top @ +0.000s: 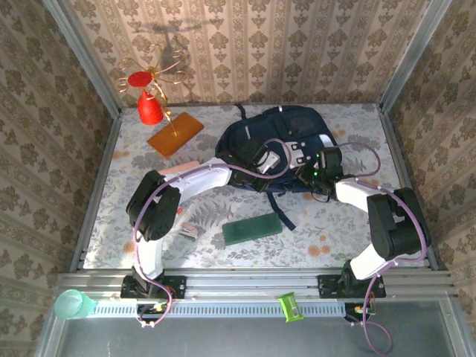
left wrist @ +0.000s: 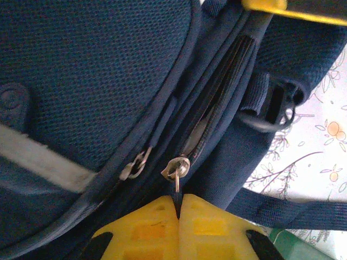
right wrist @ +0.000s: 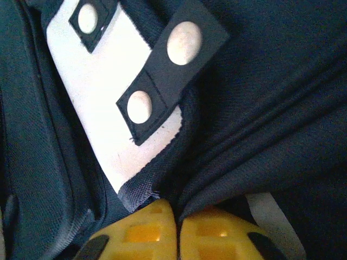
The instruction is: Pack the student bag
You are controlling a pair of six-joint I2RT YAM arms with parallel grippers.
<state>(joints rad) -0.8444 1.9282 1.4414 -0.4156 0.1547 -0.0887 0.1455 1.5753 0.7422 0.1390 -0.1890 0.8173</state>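
Lying upper centre of top view: bag point(top: 297, 126). Left gripper point(left wrist: 178, 201) clenched on zip pull point(left wrist: 177, 173) at lower centre; zip track point(left wrist: 219, 100) runs up-right from it. Right gripper point(right wrist: 177, 214) pinching bag fabric.

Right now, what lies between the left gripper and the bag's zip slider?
A thin metal pull tab, pinched by that left gripper; left wrist view.

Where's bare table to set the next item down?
Bare cloth: near edge between the green box and the right arm; far right corner beside the student bag. Crowded: mid-table where both arms meet over the bag, and far left around the red stand and orange board.
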